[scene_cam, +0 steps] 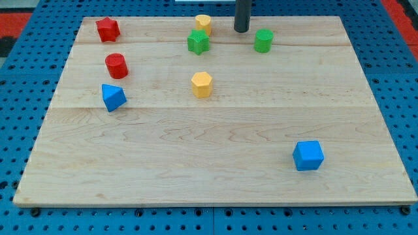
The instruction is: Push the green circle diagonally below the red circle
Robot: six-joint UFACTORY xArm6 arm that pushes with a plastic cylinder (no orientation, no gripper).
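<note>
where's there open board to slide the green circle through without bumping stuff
Free: the wide strip between yellow hexagon and blue cube, and the view's bottom left under blue triangle. Crowded: the top, where my tip sits between green star and green circle.

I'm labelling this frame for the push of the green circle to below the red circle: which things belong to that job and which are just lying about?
Belonging to the job:
green circle
red circle
my tip, just to the view's left of the green circle and slightly above it

Just lying about:
green star
red star
yellow heart
yellow hexagon
blue triangle
blue cube
</note>
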